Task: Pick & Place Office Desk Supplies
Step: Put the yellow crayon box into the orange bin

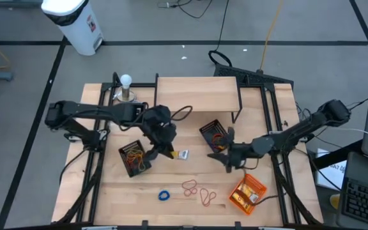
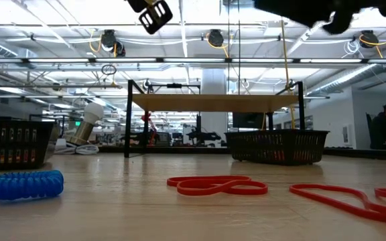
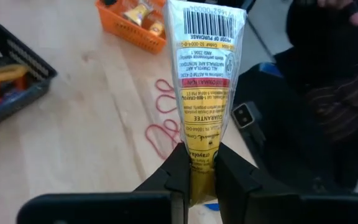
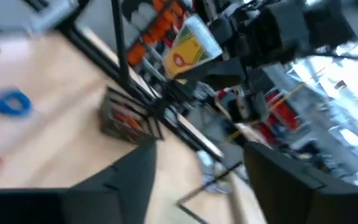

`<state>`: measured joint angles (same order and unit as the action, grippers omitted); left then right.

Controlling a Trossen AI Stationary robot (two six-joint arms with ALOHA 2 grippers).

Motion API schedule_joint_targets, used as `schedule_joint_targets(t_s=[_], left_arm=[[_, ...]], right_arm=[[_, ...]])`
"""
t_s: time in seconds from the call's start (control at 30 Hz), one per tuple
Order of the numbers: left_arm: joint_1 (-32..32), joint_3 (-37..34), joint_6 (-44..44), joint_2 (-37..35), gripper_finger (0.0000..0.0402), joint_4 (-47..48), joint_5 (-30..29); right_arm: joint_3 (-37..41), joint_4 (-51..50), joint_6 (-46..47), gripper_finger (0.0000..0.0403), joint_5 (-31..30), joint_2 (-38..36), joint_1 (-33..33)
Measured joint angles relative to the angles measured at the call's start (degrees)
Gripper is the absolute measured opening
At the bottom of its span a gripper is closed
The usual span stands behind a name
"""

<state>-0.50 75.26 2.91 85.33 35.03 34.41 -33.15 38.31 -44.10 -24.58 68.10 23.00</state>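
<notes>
Carry step, I'd say: left gripper (image 3: 199,177) is clamped on the yellow-and-white crayon packet (image 3: 205,81), lifted above the table mid-frame. Next move probably calls for handing it over to the right gripper. Right gripper (image 1: 225,157) is moving centre-right, fingers apart.

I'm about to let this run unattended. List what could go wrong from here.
1. The left gripper pinches the yellow packet only by its bottom tip, so it may swing or slip out mid-air.
2. The right gripper is moving close by, between the packet and the orange tray, so the arms could collide as the packet is handed over.
3. The red rubber bands lie loose near the tray and could be dragged.
</notes>
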Motion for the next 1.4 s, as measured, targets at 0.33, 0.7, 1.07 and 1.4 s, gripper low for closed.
schedule_joint_targets(t_s=[0.33, 0.7, 1.07, 1.4], left_arm=[[-1.4, 0.0, -1.7, 4.0, 0.005, -1.4, 3.6], [-1.4, 0.0, -3.9, 7.0, 0.0049, -3.2, 4.6], [-1.7, 0.0, -4.3, 7.0, 0.0045, -3.6, 4.7], [-1.7, 0.0, -4.5, 7.0, 0.0041, -3.5, 4.6]], right_arm=[[-7.1, 4.3, -15.0, 0.029, -0.7, 10.8, -0.6], [-11.1, 3.2, -17.6, 0.0284, 2.3, 16.2, -2.8], [-14.9, 2.5, -18.8, 0.0263, 6.6, 19.6, -2.8], [-15.0, 1.9, -19.6, 0.0164, 5.0, 19.7, -2.8]])
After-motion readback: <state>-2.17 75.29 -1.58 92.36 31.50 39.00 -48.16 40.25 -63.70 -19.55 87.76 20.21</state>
